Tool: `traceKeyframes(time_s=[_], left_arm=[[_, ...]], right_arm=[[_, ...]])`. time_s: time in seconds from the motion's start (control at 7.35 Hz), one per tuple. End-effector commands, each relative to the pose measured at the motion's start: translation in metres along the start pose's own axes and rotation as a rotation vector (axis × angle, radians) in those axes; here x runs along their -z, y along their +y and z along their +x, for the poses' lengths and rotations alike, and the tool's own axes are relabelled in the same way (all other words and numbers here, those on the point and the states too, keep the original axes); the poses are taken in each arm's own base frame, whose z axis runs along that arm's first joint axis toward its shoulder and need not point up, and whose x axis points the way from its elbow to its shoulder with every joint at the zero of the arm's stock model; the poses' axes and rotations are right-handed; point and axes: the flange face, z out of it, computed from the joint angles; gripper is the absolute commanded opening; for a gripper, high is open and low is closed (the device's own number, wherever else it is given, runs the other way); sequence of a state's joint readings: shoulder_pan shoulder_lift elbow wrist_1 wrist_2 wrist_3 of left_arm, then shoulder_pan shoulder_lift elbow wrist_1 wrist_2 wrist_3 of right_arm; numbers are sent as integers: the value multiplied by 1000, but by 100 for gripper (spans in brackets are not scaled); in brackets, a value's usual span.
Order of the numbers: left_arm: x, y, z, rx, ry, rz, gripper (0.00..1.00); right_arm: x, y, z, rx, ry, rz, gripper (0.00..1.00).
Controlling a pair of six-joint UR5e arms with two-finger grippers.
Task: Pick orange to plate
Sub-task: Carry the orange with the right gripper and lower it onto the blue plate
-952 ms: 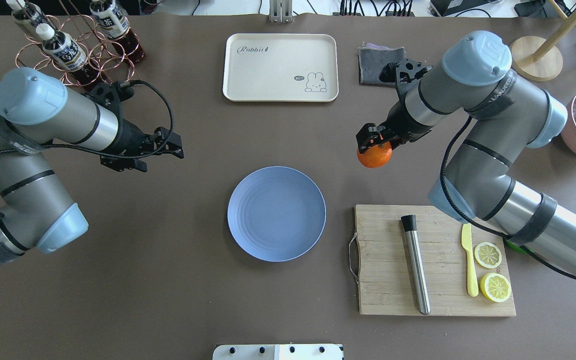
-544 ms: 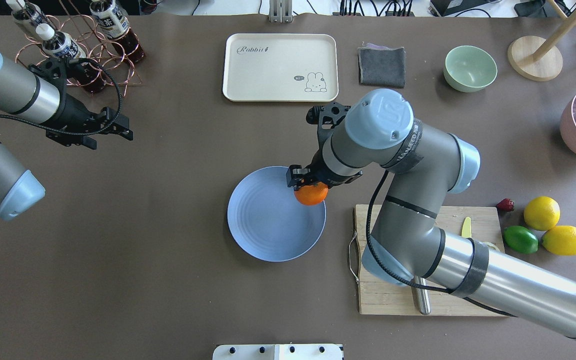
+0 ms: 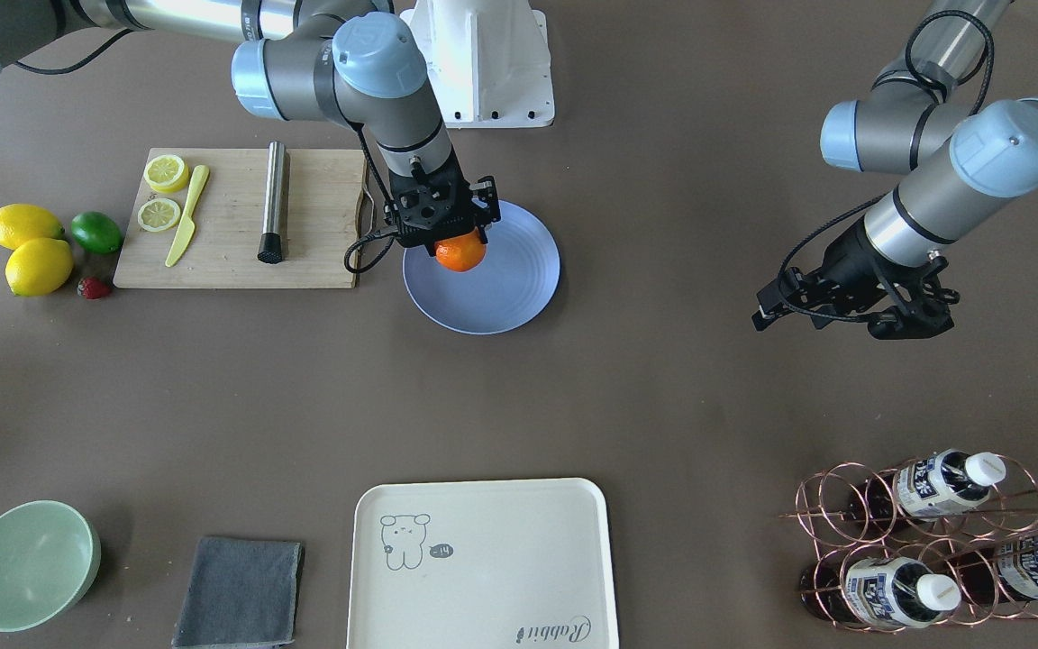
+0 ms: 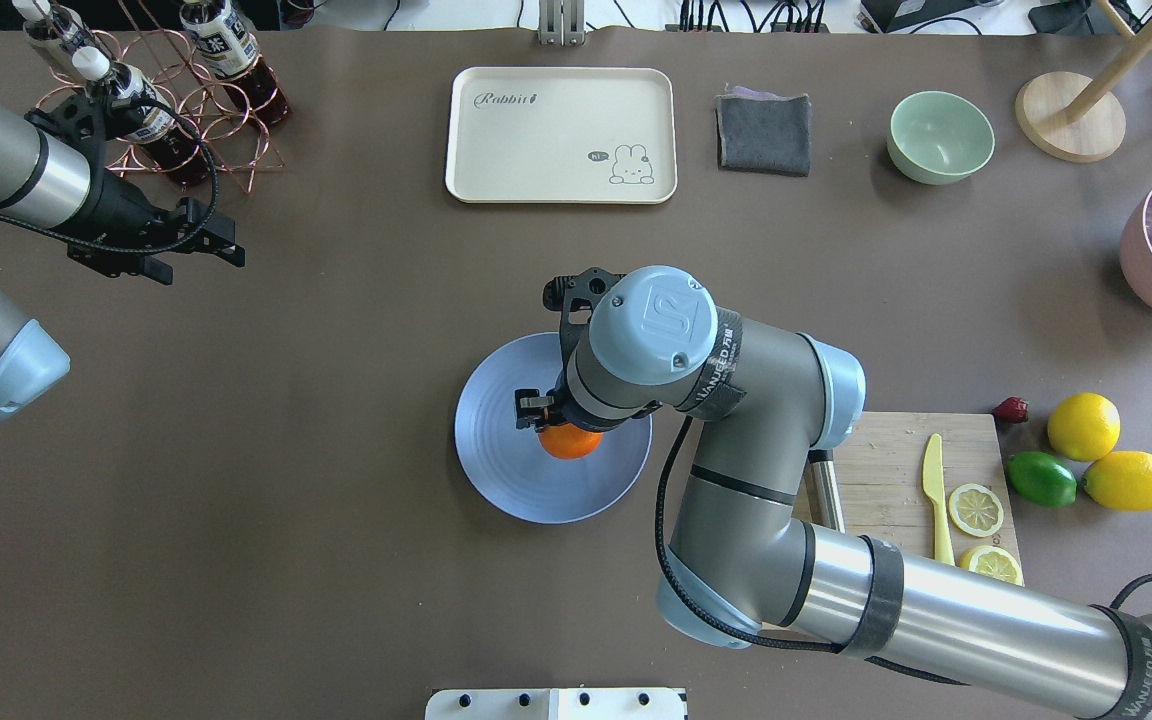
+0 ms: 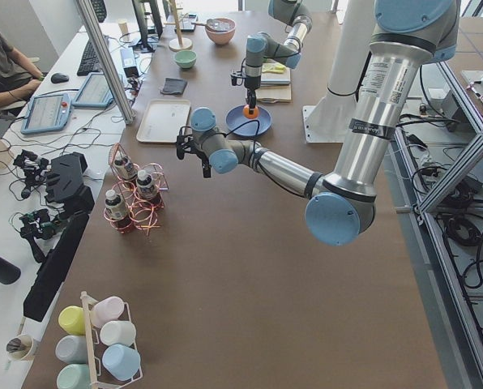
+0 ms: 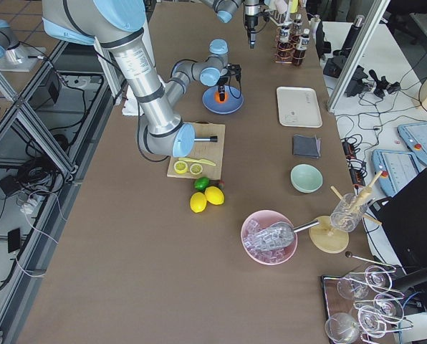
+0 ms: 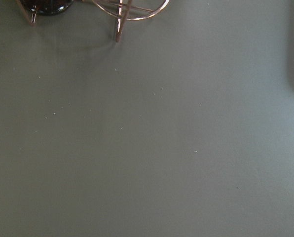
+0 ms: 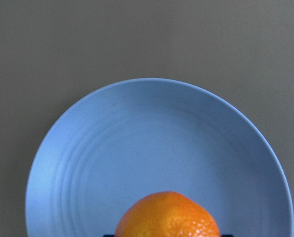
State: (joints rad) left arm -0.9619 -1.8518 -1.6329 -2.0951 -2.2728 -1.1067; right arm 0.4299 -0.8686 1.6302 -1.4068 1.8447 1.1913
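Table (image 3: 663,406) below; right gripper (image 3: 459,242) clasps orange (image 3: 460,255).

The small, round, bright-orange orange (image 3: 460,255) is held clamped in the right gripper (image 3: 459,242); the flat periwinkle-blue plate (image 3: 519,288) is seen lying directly beneath that gripper.

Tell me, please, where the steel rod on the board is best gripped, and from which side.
Grip the steel rod at its middle, coming straight down from above and closing across its narrow width. It lies flat on the board with both long sides free, and the knife seems far enough away.
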Motion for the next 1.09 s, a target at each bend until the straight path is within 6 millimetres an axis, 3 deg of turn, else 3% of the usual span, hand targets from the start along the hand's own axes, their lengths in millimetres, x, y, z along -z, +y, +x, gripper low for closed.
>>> traceKeyframes(time_s=[0.0, 0.14, 0.41, 0.54, 0.68, 0.82, 0.95], left_arm=[[0, 0, 0, -1, 1, -2, 97], [0, 0, 0, 0, 1, -2, 97], [1, 1, 0, -12, 14, 5, 97], [0, 1, -1, -11, 13, 4, 97], [0, 1, -1, -11, 12, 5, 97], [2, 1, 1, -12, 15, 7, 97], [0, 0, 1, -11, 12, 5, 97]], right_arm=[[-14, -3, -13, 0, 16, 3, 0], [-18, 0, -11, 1, 22, -4, 0], [-21, 2, -12, 1, 26, -9, 24], [-26, 2, -10, 0, 34, -12, 54], [-28, 1, -10, 1, 36, -13, 67], [-26, 1, -11, 2, 31, -11, 99], [-22, -4, -9, 0, 29, -2, 100]])
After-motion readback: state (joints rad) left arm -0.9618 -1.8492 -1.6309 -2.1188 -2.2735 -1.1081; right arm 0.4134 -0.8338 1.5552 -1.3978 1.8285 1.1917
